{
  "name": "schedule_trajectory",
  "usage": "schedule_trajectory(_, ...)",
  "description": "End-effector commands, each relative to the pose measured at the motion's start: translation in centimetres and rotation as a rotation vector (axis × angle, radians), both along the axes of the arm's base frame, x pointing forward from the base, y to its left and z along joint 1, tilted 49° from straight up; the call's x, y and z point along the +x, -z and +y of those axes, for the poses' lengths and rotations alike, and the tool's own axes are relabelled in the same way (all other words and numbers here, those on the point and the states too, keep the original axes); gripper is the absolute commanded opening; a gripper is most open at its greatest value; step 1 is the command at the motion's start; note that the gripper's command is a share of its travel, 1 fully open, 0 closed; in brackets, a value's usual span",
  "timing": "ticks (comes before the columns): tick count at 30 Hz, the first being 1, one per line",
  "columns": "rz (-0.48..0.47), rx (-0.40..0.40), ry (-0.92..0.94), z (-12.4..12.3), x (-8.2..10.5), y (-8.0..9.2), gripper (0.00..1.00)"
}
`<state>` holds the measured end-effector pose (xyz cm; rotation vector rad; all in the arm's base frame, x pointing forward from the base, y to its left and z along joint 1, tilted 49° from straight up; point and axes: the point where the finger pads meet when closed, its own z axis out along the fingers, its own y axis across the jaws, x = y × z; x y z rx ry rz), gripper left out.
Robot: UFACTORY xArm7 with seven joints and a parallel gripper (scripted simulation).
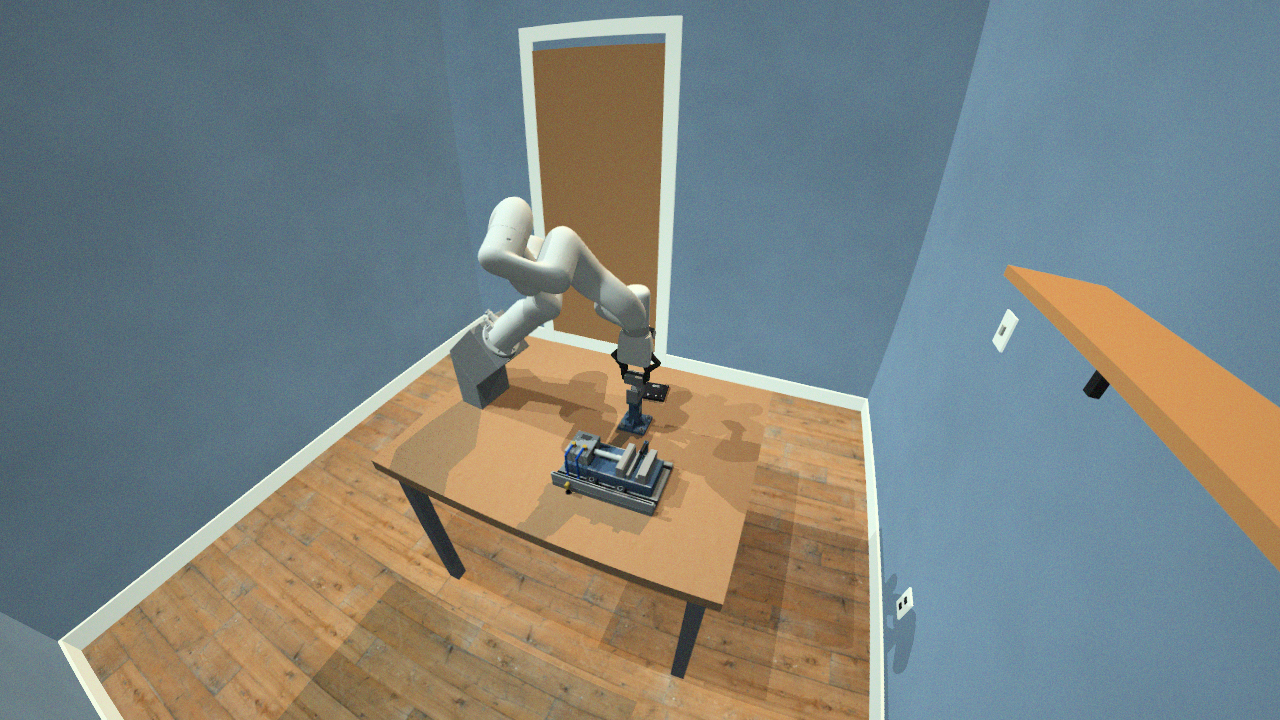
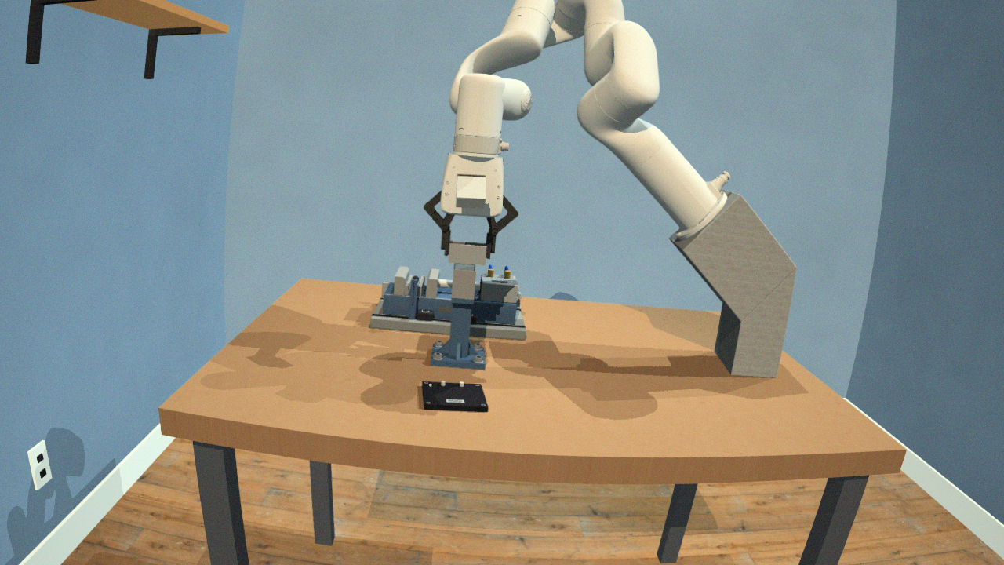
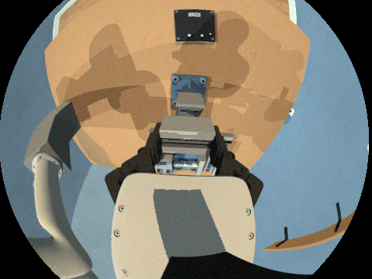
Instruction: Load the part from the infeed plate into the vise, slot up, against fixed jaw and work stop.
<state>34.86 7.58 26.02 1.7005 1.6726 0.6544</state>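
Observation:
My gripper [image 2: 468, 246] is shut on the part [image 2: 468, 252], a grey block, and holds it just above the top of the V-block [image 2: 460, 322], a blue stand with a grey head. In the wrist view the part [image 3: 187, 132] sits between my dark fingers, with the V-block [image 3: 189, 93] right beyond it. The black infeed plate [image 2: 454, 396] lies bare on the table in front of the V-block. The vise [image 2: 449, 298] stands behind the V-block with its jaws open; it also shows in the top view [image 1: 613, 470]. I cannot see the part's slot.
The arm's grey base pedestal [image 2: 743, 288] stands at the right of the table. A wall shelf [image 1: 1154, 376] hangs off to the side, away from the table. The table's front edge is close to the infeed plate.

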Motion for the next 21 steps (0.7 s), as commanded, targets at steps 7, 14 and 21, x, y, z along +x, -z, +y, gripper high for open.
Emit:
schedule_trajectory(7, -0.002, 0.001, -0.001, 0.05, -0.02, -0.16, 0.00)
schedule_trajectory(14, -0.002, 0.001, -0.001, 0.08, -0.28, -0.39, 0.00)
schedule_trajectory(21, -0.002, 0.001, -0.001, 0.13, -0.64, -0.70, 0.00)
